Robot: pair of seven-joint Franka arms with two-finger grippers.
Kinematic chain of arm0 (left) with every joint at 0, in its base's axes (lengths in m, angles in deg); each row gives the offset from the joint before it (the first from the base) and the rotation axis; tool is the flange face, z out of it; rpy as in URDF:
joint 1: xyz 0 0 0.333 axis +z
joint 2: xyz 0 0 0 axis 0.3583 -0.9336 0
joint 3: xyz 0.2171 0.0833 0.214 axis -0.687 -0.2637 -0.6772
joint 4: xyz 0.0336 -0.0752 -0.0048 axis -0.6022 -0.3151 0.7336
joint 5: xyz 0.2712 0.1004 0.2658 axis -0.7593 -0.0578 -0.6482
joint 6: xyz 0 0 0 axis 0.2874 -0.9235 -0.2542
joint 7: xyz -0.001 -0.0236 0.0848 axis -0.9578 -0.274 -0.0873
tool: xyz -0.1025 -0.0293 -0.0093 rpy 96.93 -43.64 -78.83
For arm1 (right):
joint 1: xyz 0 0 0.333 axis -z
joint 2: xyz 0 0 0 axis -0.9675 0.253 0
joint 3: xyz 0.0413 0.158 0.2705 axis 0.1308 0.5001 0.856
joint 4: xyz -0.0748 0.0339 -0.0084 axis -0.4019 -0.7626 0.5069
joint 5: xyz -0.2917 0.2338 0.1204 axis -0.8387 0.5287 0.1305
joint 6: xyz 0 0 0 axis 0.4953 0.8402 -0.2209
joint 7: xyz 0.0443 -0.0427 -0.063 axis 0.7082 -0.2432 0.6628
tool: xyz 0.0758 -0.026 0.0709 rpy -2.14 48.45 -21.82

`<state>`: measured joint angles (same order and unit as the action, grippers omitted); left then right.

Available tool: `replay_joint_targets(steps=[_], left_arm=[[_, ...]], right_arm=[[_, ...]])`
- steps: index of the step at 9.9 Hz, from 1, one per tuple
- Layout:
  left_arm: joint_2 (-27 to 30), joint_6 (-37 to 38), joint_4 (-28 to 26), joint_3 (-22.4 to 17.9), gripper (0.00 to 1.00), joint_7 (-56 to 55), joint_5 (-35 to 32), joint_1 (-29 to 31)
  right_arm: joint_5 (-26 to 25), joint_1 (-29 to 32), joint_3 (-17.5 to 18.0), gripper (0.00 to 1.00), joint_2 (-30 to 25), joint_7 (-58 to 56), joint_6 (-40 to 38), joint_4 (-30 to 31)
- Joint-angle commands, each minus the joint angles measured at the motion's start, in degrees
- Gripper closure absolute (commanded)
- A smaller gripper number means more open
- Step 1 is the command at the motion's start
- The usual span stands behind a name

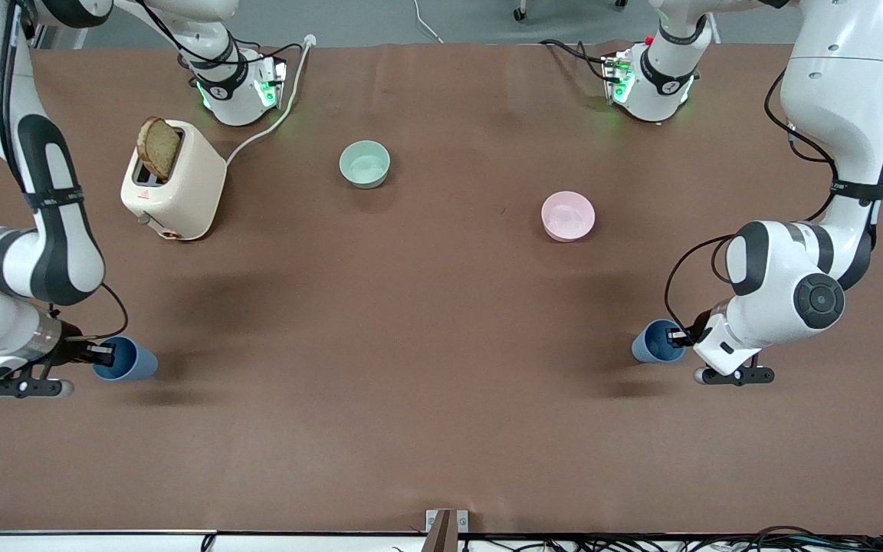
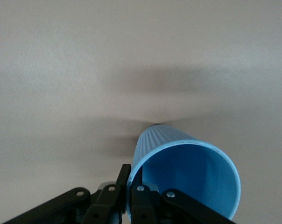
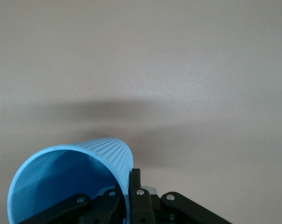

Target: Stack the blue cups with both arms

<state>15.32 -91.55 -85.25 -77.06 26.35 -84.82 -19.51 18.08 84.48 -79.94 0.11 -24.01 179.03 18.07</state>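
Note:
Two blue cups show, one in each gripper. My left gripper (image 1: 679,336) is shut on the rim wall of one blue cup (image 1: 654,343), toward the left arm's end of the table. In the left wrist view one finger (image 2: 124,175) is outside the cup (image 2: 192,172) and one inside it. My right gripper (image 1: 100,353) is shut on the rim wall of the other blue cup (image 1: 126,359), toward the right arm's end; it also shows in the right wrist view (image 3: 61,182). Both cups are about upright, low over the brown table (image 1: 411,345). I cannot tell whether they touch it.
A pale green bowl (image 1: 365,164) and a pink bowl (image 1: 568,215) stand between the arms' bases and the cups. A cream toaster (image 1: 173,180) holding a slice of bread (image 1: 158,147) stands toward the right arm's end, with its white cord (image 1: 273,123).

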Motion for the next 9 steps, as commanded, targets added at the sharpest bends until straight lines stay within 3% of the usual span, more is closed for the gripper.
replay_joint_targets(steps=[1, 3, 6, 9], left_arm=[[1.2, 0.9, 0.7, 3.6, 0.98, -2.6, 0.9, 0.1], [1.1, 1.3, 2.2, 8.3, 0.97, -15.0, 0.5, -2.8], [-3.8, 0.9, 8.3, 8.3, 0.97, -41.9, -0.2, -18.7], [-10.2, 0.4, 14.7, 8.1, 0.96, -59.9, -6.2, -28.7]], right_arm=[[1.1, -1.2, 0.7, 0.99, -4.2, 2.1, -2.8, 0.3], [1.2, -1.5, 0.9, 0.99, -5.2, 3.0, -10.2, -4.0], [5.6, -4.5, 0.7, 0.99, -6.3, 7.4, -16.2, -8.3], [5.2, -9.5, 0.6, 0.99, -7.0, 15.4, -16.7, -8.9]])
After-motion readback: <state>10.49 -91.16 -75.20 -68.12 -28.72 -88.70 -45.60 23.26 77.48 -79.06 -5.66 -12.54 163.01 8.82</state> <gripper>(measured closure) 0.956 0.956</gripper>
